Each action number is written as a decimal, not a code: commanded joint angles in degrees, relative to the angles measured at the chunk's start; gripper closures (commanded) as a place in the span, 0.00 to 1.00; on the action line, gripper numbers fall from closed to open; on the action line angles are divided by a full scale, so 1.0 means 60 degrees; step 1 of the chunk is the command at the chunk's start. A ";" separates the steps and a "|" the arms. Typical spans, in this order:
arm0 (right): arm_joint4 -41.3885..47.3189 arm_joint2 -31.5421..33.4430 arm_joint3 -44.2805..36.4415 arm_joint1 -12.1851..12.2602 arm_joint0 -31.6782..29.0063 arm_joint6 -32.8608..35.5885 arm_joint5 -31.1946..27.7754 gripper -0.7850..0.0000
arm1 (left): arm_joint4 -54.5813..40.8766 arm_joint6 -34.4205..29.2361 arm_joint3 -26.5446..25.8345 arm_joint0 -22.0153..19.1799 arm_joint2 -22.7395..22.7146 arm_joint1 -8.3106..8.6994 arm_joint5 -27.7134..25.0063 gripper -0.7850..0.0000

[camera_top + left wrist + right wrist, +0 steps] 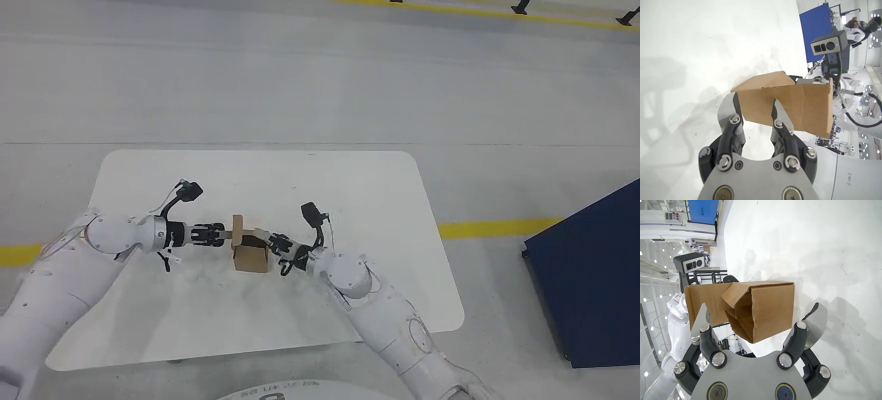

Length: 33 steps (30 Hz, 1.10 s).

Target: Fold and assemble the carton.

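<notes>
Carton (789, 111) in left hand (755, 100)

The carton (772, 308) is plain brown cardboard, half opened into a rectangular sleeve. One open end faces the right gripper (760, 305) and lies between its widely spread fingers (817, 311); whether it touches them is unclear. At that end a creased flap bends inward, and a long flat panel stretches out past one finger. The opposite end sits between the fingers (737, 106) of the left gripper (756, 108), which clamp a narrow folded section. The cut edges look rough and slightly dented.
</notes>
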 commanded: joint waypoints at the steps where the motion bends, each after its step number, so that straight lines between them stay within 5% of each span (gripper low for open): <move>1: -0.0130 -0.0133 -0.0009 -0.0029 0.0016 -0.0344 0.0202 0.08 | 0.0009 -0.0004 0.0034 -0.0019 0.0014 -0.0016 -0.0003 0.53; 11: -0.0802 -0.0748 0.0121 -0.0145 0.0091 -0.1476 0.0612 0.16 | 0.0058 0.0004 0.0073 -0.0041 0.0012 -0.0060 -0.0016 0.53; 21: -0.1580 -0.1129 0.0219 -0.0201 -0.0116 -0.2633 0.0302 0.10 | 0.0106 0.0018 0.0060 -0.0016 -0.0041 -0.0074 -0.0010 0.53; 28: -0.1599 -0.1197 0.0301 -0.0234 -0.0084 -0.2740 0.0212 0.19 | 0.0233 0.0045 0.0014 -0.0006 0.0015 -0.0113 -0.0016 0.50; 33: -0.0759 -0.0850 0.0254 -0.0196 -0.0103 -0.2109 -0.0452 0.04 | 0.0251 0.0051 0.0050 -0.0014 0.0013 -0.0132 -0.0037 0.52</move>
